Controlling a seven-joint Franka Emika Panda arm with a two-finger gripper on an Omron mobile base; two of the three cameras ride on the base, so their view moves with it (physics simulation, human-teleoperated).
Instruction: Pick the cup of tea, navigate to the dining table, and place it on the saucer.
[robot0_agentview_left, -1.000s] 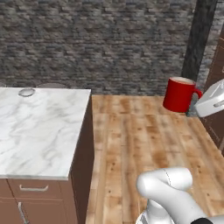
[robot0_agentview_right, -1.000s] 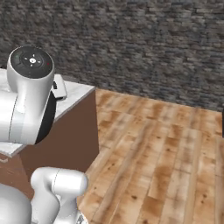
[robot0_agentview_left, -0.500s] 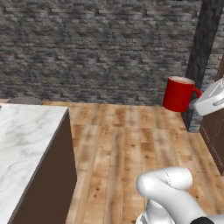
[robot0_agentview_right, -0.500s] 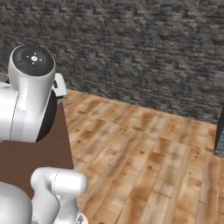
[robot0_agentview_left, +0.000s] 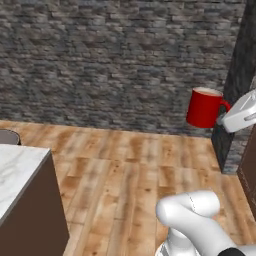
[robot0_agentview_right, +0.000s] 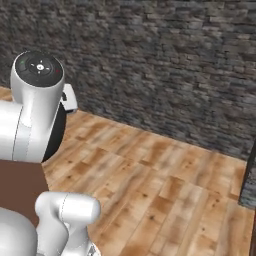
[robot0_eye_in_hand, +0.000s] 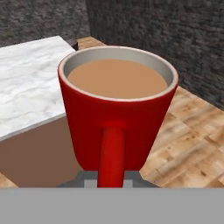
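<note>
The cup of tea (robot0_agentview_left: 204, 107) is a glossy red mug full of brown liquid, held upright in the air at the right of the left base view. My gripper (robot0_agentview_left: 223, 119) is shut on its side handle, reaching in from the right edge. In the hand view the cup of tea (robot0_eye_in_hand: 118, 109) sits close with its handle toward me and my gripper (robot0_eye_in_hand: 111, 178) at the handle's foot. The dining table (robot0_agentview_left: 17, 172) shows a white marble corner on a dark brown base at lower left, and the dining table (robot0_eye_in_hand: 30, 87) lies behind and left of the cup. The saucer is out of view.
A grey stone wall (robot0_agentview_left: 115, 65) runs across the back above a wooden plank floor (robot0_agentview_left: 130, 170). A dark stone pillar (robot0_agentview_left: 239, 85) stands at the right, just behind the cup. A grey rounded chair top (robot0_agentview_left: 7, 136) peeks up behind the table corner.
The dining table has shifted left in both base views, so the base has moved. The dining table now shows just a corner. The cup stays held in the same spot relative to the cameras.
</note>
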